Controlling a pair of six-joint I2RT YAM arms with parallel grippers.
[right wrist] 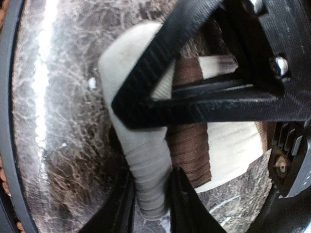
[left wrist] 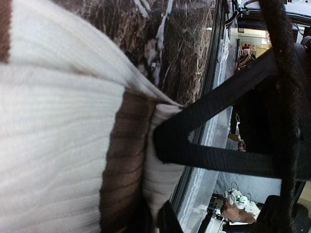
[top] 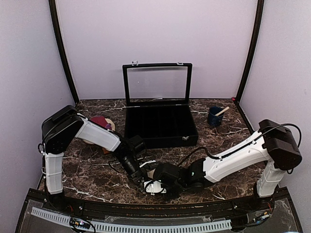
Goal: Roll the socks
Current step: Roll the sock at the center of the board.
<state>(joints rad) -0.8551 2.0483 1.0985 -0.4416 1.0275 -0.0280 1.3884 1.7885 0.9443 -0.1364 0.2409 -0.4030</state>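
We reach both arms low and inward, meeting near the table's front edge. There the left gripper pinches the cream sock and the right gripper squeezes its rolled end. The maroon sock lies far back left, and bare marble separates the grippers from the box.

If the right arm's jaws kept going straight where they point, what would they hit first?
The cream sock: its ribbed cuff sits between the jaws of the right gripper. Right behind it, as far as depth shows, is the marble table.
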